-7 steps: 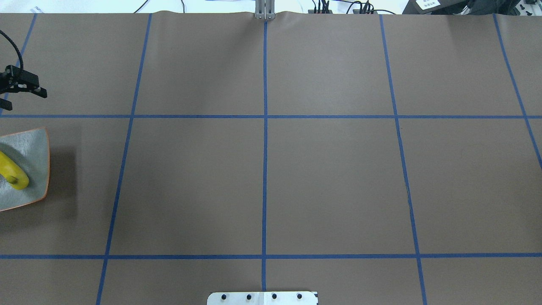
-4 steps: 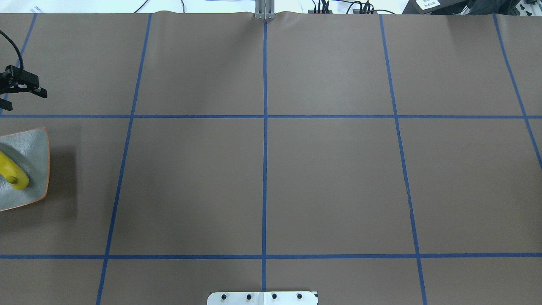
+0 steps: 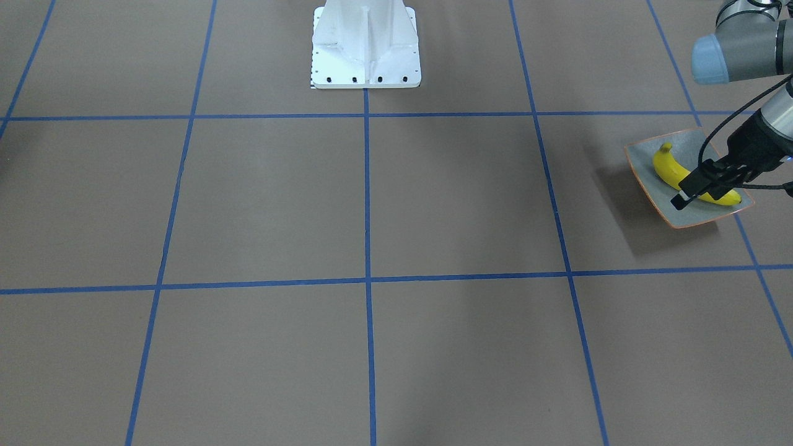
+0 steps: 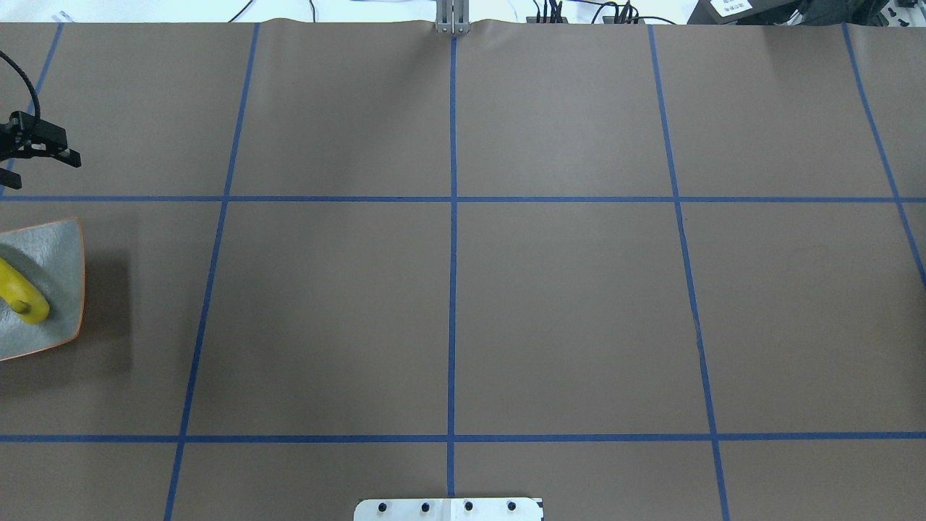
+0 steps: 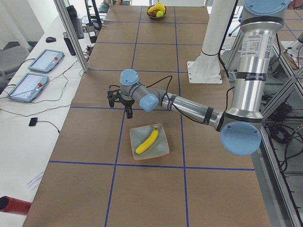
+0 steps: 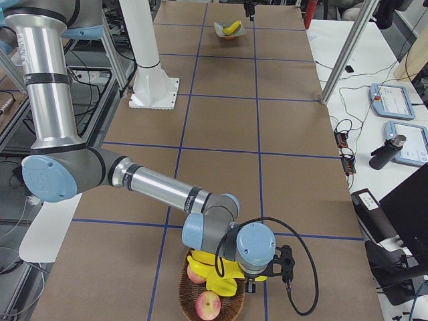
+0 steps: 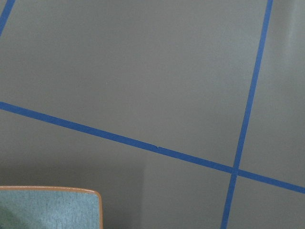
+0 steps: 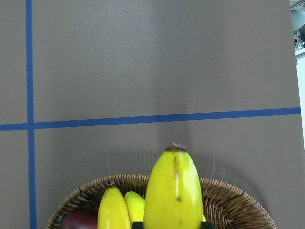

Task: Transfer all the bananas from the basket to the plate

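One banana (image 3: 666,167) lies on the grey-green plate (image 3: 644,170) with its orange rim, at the table's left end. Beside the plate (image 4: 61,253), over bare table, my left gripper (image 4: 40,170) hangs open and empty. At the other end, the wicker basket (image 6: 227,307) holds more bananas (image 8: 114,210). My right gripper (image 6: 251,287) is over the basket, shut on a banana (image 8: 174,191) that stands above the others; only the finger edges show in the right wrist view.
Reddish round fruit (image 6: 208,304) also lie in the basket. The white robot base (image 3: 365,49) stands at the table's near edge. Blue tape lines grid the brown table cover. Tablets and cables lie on a side bench (image 5: 42,71).
The left gripper has barely shifted beside the plate. The plate and its banana lie as before.
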